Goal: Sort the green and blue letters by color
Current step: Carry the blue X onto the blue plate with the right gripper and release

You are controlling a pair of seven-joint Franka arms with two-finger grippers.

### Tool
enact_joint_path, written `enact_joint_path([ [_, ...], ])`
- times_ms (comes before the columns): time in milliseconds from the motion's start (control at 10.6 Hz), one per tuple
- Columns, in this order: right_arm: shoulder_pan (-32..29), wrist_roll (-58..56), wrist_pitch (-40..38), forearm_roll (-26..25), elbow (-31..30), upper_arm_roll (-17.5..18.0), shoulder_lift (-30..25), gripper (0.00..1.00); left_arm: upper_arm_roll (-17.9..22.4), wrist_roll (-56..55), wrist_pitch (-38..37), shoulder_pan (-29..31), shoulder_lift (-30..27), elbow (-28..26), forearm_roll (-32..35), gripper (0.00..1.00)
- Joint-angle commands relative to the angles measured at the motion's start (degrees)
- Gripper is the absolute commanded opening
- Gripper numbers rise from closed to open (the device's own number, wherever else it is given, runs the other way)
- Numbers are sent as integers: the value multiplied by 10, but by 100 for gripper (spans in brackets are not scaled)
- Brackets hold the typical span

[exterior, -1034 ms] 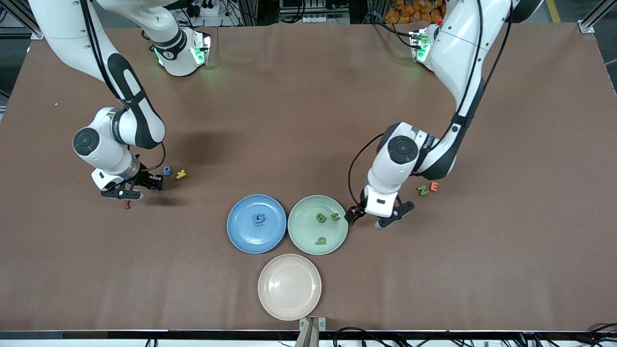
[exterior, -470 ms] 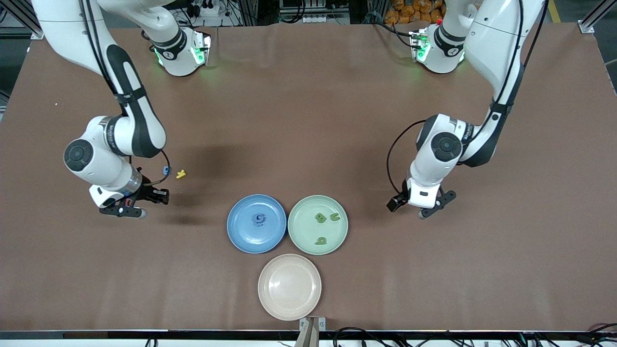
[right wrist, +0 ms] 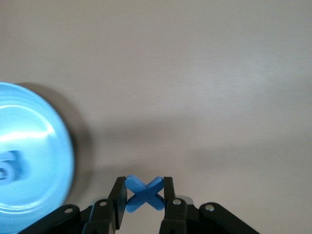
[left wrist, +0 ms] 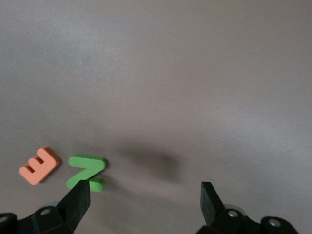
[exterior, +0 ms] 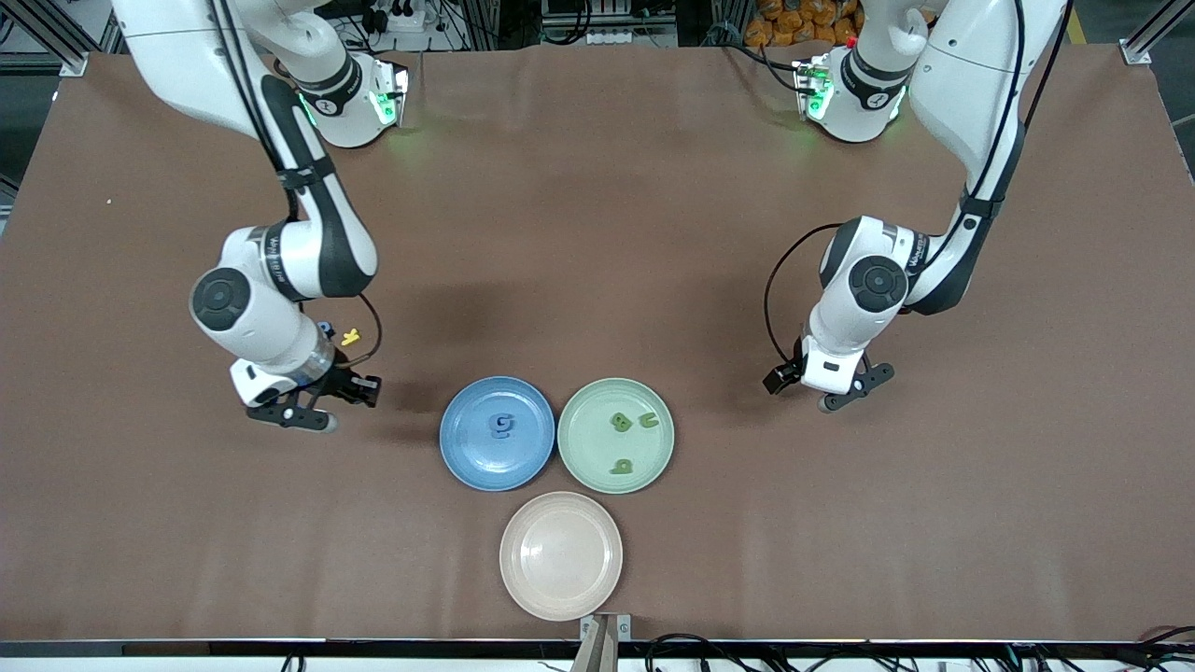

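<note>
Your table (exterior: 597, 233) is covered in brown cloth, and three plates sit together near the front camera. The beige plate (exterior: 560, 556) lies nearest the camera. Just above it stand the blue plate (exterior: 497, 433) and the green plate (exterior: 615, 435), side by side and touching, the blue one toward the right arm's end.

The right gripper (exterior: 313, 403) hangs over bare table beside the blue plate, and in the right wrist view its fingers (right wrist: 117, 197) are clamped on a blue x (right wrist: 144, 193). The left gripper (exterior: 831, 387) hangs over the table toward the left arm's end, well apart from the green plate, with its fingers (left wrist: 78, 200) spread wide and nothing between them. Under it you can see a green N (left wrist: 87, 170) lying flat with an orange E (left wrist: 39, 165) just beside it.

A blue G (exterior: 503, 426) lies in the blue plate. Three green letters rest in the green plate: a B (exterior: 622, 422), a u (exterior: 650, 421) and what looks like a p (exterior: 622, 465). By the right arm's wrist, a yellow letter (exterior: 350, 337) lies beside a blue letter (exterior: 324, 329), which the arm mostly hides.
</note>
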Motion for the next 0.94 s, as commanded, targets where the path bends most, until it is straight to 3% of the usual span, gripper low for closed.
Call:
enact_joint_path([
  [0, 43, 58, -8, 7, 75, -2, 55, 11, -7, 37, 57, 32, -23, -68, 17, 100],
  [188, 64, 81, -8, 8, 113, -2, 85, 11, -7, 70, 122, 47, -26, -107, 17, 100],
  [658, 74, 103, -6, 8, 171, 29, 129, 12, -7, 107, 122, 54, -25, -108, 17, 100],
  [752, 74, 105, -6, 8, 180, 34, 134, 15, -6, 108, 121, 54, -26, -108, 17, 100],
  [846, 74, 106, -6, 8, 182, 35, 137, 33, -5, 108, 120, 54, -26, -108, 17, 100],
])
